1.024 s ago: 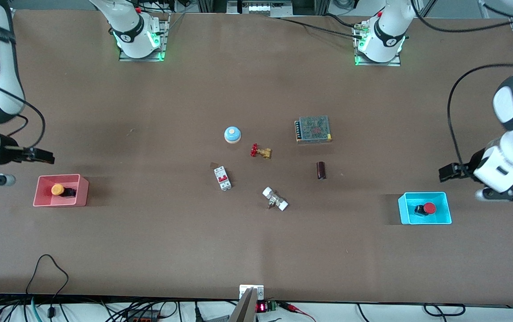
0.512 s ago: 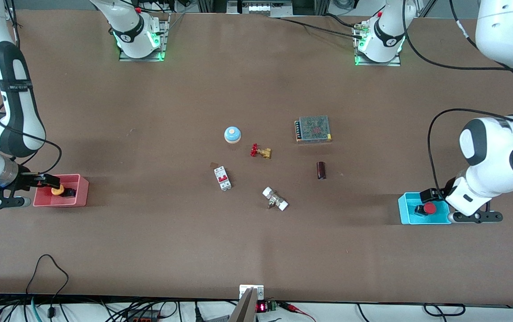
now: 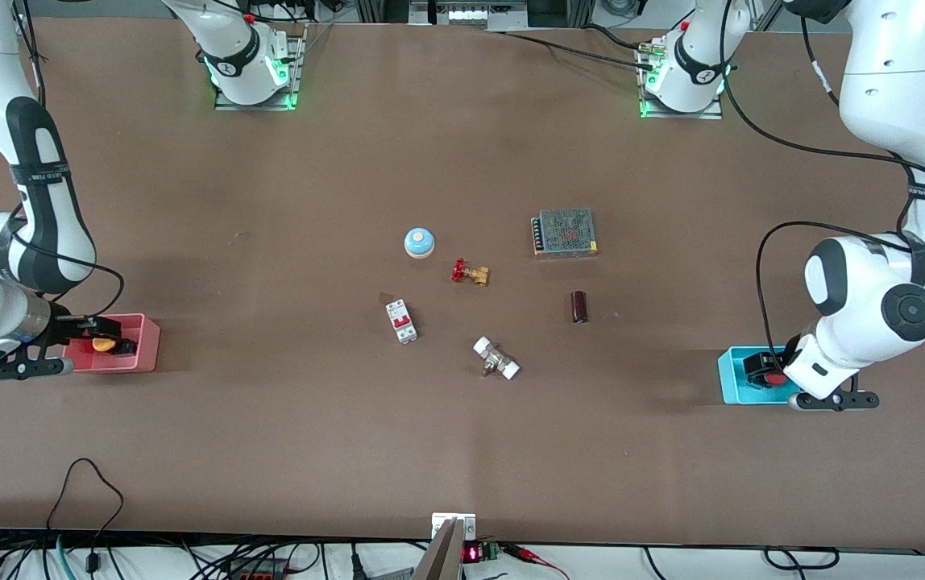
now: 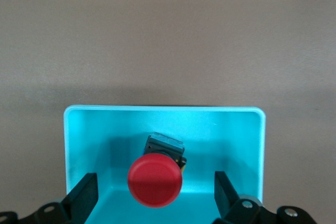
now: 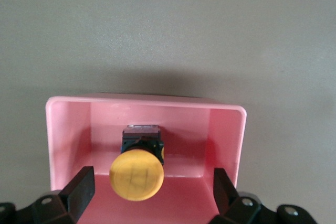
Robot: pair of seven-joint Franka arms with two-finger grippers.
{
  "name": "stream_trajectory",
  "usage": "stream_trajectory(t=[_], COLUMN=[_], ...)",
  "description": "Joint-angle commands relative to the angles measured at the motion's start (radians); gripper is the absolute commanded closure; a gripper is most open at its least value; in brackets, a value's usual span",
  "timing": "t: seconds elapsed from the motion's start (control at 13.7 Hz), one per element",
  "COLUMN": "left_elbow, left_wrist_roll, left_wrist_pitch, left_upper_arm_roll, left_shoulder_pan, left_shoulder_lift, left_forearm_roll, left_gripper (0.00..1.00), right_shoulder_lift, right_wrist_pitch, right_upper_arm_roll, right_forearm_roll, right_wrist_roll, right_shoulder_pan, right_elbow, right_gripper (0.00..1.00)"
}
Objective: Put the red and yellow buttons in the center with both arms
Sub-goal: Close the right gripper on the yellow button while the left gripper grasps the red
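The yellow button [image 3: 104, 345] lies on its side in a pink bin [image 3: 147, 348] at the right arm's end of the table. My right gripper [image 3: 98, 332] is open and down at the bin. In the right wrist view its fingers [image 5: 80, 191] stand on either side of the yellow button [image 5: 136, 174], apart from it. The red button [image 3: 774, 378] lies in a cyan bin [image 3: 730, 379] at the left arm's end. My left gripper [image 3: 762, 364] is open over it. In the left wrist view its fingers [image 4: 85, 195] flank the red button [image 4: 155, 180] without touching. The brown tabletop center [image 3: 325, 266] holds several parts.
Around the middle lie a blue-domed button [image 3: 420, 242], a brass valve with a red handwheel [image 3: 470, 273], a white and red circuit breaker [image 3: 401, 321], a white-ended fitting [image 3: 496, 358], a dark cylinder [image 3: 579, 307] and a meshed power supply [image 3: 565, 232].
Both arms have swung in and come down to their bins. Each open gripper now straddles its button, where before it hung beside the bin.
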Motion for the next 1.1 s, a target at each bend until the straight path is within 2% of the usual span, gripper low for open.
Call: stream_trajectory(t=[0.0,0.15,0.29,0.44,0.73,0.88,0.95,1.02], left_elbow=[0.025,0.021,0.023,0.023,0.026,0.041,0.049,0.055], left_wrist_roll=[0.016,0.013,0.008,0.005,0.004,0.007,0.005,0.004], left_wrist_pitch=[-0.002,-0.005,-0.013,-0.014,-0.028,-0.091,-0.123,-0.152], left_upper_arm_roll=[0.002,0.002,0.0,0.0,0.0,-0.001,-0.001,-0.004], left_shoulder_pan=[0.005,0.007,0.01,0.008,0.008,0.005,-0.001,-0.004], left_shoulder_lift=[0.014,0.014,0.011,0.008,-0.018,-0.063,-0.087,-0.109], left_forearm_roll=[0.001,0.001,0.001,0.001,0.001,0.002,0.002,0.001], left_gripper=[0.16,0.31,0.51,0.65,0.76,0.79,0.79,0.8], right_shoulder_lift=[0.017,0.031,0.037,0.049,0.065,0.066,0.066,0.068], right_wrist_pitch=[0.004,0.004,0.004,0.004,0.004,0.005,0.004,0.005], right_upper_arm_roll=[0.005,0.01,0.011,0.011,0.011,0.011,0.011,0.011], right_forearm_roll=[0.007,0.008,0.008,0.007,0.007,0.008,0.008,0.008], right_wrist_roll=[-0.015,-0.013,-0.018,-0.019,-0.018,-0.018,-0.016,-0.015], right_shoulder_pan=[-0.002,-0.004,-0.004,-0.004,-0.005,-0.007,-0.007,-0.005], right_elbow=[0.019,0.02,0.019,0.019,0.021,0.021,0.021,0.021], right_gripper=[0.0,0.0,0.0,0.0,0.0,0.0,0.05,0.16])
